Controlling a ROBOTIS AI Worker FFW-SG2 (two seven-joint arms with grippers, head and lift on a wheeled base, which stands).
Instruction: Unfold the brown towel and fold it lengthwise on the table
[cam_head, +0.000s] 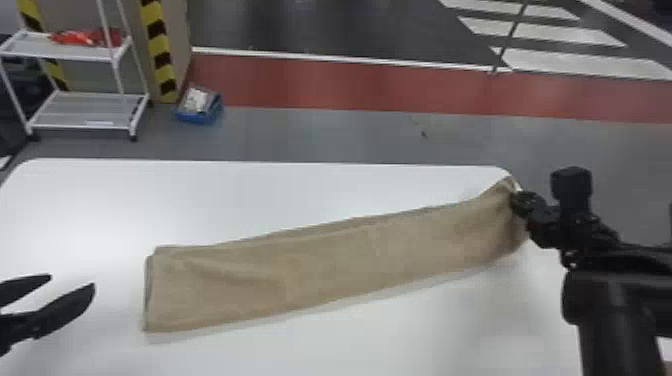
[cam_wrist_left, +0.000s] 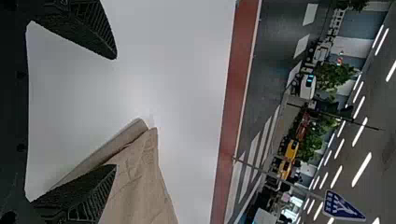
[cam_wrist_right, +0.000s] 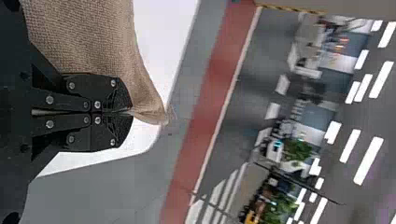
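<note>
Head view: see the brown towel (cam_head: 340, 260), a long narrow strip, lying aslant on the desk (cam_head: 125, 200), with one end clenched in the right fingers (cam_wrist_right: 105, 91) at a far corner. Near the other end, find the left fingers (cam_head: 70, 306) spread and empty. Could skew or slide if pulled while anchored at one end only; might part its layers if gripped unevenly, or sag over the edge if released there.

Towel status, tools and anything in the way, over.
Right tool shut on towel at right end. Left tool open, empty, off the left end. Towel a long strip across table. Cart stands beyond the table.
</note>
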